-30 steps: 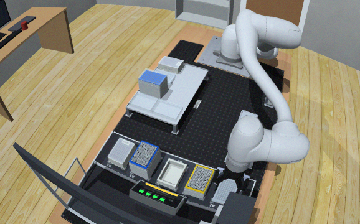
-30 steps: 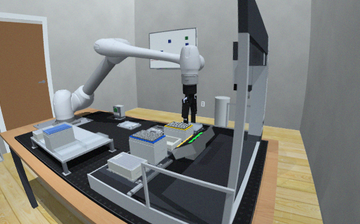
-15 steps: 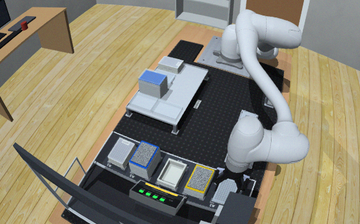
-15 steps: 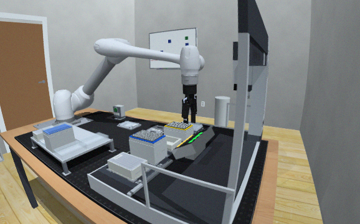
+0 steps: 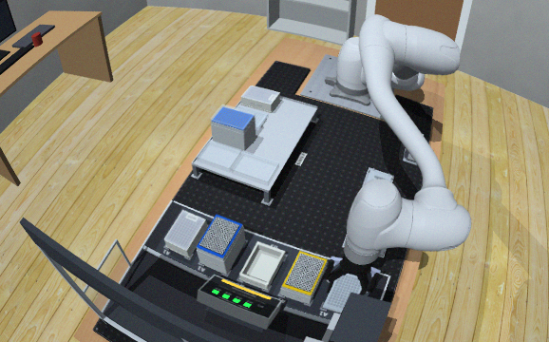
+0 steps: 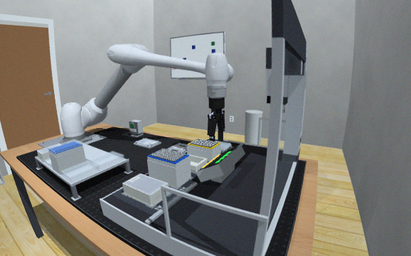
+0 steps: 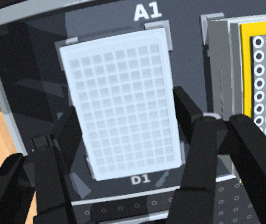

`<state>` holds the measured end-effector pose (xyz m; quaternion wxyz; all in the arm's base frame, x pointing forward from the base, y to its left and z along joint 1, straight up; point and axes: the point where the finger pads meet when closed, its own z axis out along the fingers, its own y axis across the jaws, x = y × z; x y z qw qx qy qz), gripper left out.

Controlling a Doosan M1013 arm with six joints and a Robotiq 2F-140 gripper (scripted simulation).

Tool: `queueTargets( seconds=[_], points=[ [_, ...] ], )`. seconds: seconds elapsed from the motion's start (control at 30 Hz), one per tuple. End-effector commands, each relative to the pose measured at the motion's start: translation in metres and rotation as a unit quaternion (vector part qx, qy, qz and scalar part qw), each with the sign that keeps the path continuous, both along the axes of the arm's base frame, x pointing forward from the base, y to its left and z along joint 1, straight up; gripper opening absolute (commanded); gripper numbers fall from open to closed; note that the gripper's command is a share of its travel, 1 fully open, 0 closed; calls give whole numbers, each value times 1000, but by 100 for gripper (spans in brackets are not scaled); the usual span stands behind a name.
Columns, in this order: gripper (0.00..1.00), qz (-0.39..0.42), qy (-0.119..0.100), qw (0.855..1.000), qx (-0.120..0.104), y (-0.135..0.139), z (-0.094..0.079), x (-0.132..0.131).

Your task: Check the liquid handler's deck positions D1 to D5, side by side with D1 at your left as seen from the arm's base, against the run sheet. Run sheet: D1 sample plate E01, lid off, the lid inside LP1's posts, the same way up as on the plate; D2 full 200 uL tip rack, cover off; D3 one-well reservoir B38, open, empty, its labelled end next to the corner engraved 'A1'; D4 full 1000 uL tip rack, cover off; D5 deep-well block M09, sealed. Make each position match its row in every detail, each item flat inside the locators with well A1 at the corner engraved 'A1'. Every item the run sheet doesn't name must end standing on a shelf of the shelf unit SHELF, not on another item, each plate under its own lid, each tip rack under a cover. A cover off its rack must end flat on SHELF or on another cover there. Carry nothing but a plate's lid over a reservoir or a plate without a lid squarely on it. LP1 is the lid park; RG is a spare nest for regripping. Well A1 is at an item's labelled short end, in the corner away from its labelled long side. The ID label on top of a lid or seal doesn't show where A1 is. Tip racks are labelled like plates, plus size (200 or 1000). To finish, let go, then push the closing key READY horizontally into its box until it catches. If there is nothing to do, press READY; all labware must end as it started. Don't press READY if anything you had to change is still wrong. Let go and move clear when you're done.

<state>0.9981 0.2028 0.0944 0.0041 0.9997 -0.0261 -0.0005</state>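
My gripper [image 7: 126, 110] is down over deck position D1 and shut on the white sample plate [image 7: 121, 110], one finger on each long side. The plate has no lid and sits square to the nest, below the engraved 'A1' corner. In the top view the plate [image 5: 343, 291] shows at the right end of the deck row, and the arm's wrist hides the fingers. In the exterior view the gripper [image 6: 216, 136] stands upright behind the yellow-rimmed tip rack [image 6: 203, 149]. A flat lid-like piece [image 6: 148, 143] lies on the table behind the deck.
Beside D1 stand the yellow-rimmed rack [image 5: 304, 275], an open white reservoir [image 5: 261, 265], a blue-rimmed rack [image 5: 221, 242] and a white sealed block [image 5: 184, 233]. The shelf unit [image 5: 255, 142] carries a blue-topped box [image 5: 233, 125] and a white item [image 5: 260, 98]. The handler's head with green lights [image 5: 238, 299] sits close in front.
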Motion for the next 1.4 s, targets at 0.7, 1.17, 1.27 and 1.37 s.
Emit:
queueTargets(
  seconds=[0.7,1.17,1.27,1.37],
  points=[
    [10,0,-1,1000,0,0,-4,0],
    [66,0,-1,1000,0,0,-4,0],
    [66,0,-1,1000,0,0,-4,0],
    [66,0,-1,1000,0,0,-4,0]
  ],
)
